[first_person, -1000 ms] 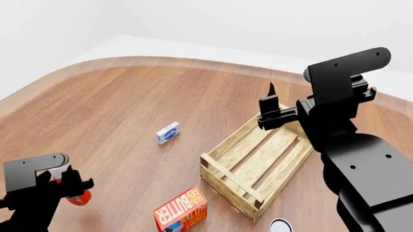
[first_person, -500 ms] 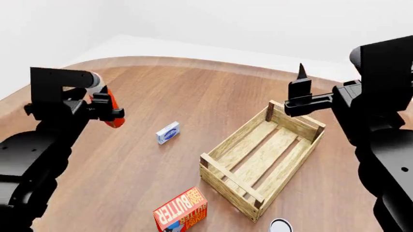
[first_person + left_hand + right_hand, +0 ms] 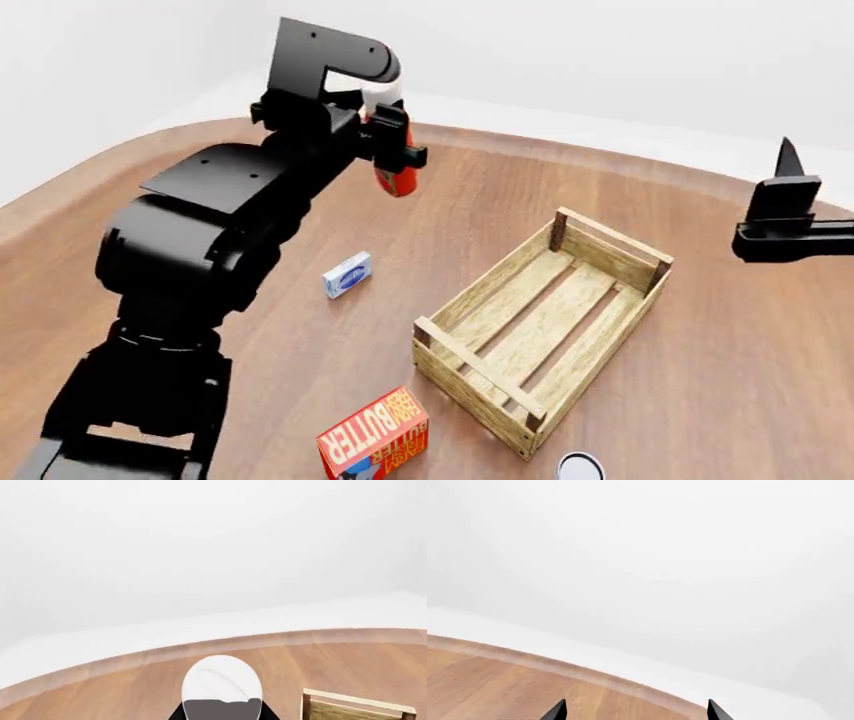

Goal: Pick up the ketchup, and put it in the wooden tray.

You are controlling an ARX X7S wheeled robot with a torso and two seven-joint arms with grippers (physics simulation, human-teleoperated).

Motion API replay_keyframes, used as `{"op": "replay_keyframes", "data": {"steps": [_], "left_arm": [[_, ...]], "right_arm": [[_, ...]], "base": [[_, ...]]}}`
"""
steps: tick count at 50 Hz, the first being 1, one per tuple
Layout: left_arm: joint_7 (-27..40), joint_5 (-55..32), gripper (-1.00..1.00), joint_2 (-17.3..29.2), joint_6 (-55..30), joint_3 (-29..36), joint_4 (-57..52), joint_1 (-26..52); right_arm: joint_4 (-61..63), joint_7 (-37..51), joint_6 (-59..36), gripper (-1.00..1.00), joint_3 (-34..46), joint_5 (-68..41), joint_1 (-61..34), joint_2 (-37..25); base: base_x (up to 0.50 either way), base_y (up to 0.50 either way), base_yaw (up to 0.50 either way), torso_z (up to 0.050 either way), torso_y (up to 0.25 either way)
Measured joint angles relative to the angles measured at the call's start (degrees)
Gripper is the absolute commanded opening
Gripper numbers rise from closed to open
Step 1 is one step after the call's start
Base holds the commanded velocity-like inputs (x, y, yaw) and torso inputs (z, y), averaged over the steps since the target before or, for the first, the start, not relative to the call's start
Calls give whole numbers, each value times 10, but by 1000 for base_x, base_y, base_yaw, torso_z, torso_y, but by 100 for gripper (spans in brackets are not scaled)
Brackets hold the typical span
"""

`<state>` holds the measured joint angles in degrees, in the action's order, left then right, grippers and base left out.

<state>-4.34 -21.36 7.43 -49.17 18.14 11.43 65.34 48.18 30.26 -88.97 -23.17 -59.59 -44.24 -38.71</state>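
The ketchup, an orange-red bottle with a white cap, hangs high over the far left of the table, held in my left gripper, which is shut on it. In the left wrist view the ketchup's white cap fills the space between the jaws, and a corner of the wooden tray shows beyond it. The wooden tray, a pale slatted crate, lies on the table right of centre with nothing in it. My right gripper is raised at the right edge, its fingertips wide apart with nothing between them.
A small blue and white box lies left of the tray. A red butter box stands near the front edge, and a round white can top shows beside the tray's near corner. The wooden table curves away at the back.
My left arm has lifted the ketchup from low at the near left, up and rightward toward the far middle. My right arm has swung out to the right, off the tray.
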Motion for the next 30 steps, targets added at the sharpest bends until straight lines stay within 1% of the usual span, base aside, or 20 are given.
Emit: {"op": "replay_keyframes", "data": {"steps": [4, 8, 12, 16, 20, 24, 27, 30], "left_arm": [[8, -19, -100, -24, 33, 38, 51, 26], [25, -63, -100, -40, 79, 95, 109, 54], [45, -130, -100, -51, 138, 175, 170, 85], [64, -216, -100, -59, 203, 273, 223, 115], [82, -313, -100, -64, 269, 382, 262, 143], [96, -401, -100, -68, 328, 484, 288, 165], [104, -453, -100, -70, 362, 544, 302, 177], [110, -490, -100, -71, 388, 590, 312, 184]], "right_arm": [[2, 54, 2, 100, -49, -81, 24, -31], [5, 98, 5, 100, -100, -152, 54, -60], [12, 127, 8, 100, -160, -208, 91, -83], [23, 136, 9, 100, -221, -243, 129, -94], [38, 126, 11, 100, -276, -253, 167, -96], [53, 98, 18, 100, -319, -238, 203, -92], [62, 72, 27, 100, -339, -214, 229, -88], [66, 48, 41, 100, -349, -183, 252, -84]], "base": [[0, 0, 0, 0, 2], [0, 0, 0, 0, 0], [0, 0, 0, 0, 0], [0, 0, 0, 0, 0], [0, 0, 0, 0, 0], [0, 0, 0, 0, 0], [0, 0, 0, 0, 3], [0, 0, 0, 0, 0]]}}
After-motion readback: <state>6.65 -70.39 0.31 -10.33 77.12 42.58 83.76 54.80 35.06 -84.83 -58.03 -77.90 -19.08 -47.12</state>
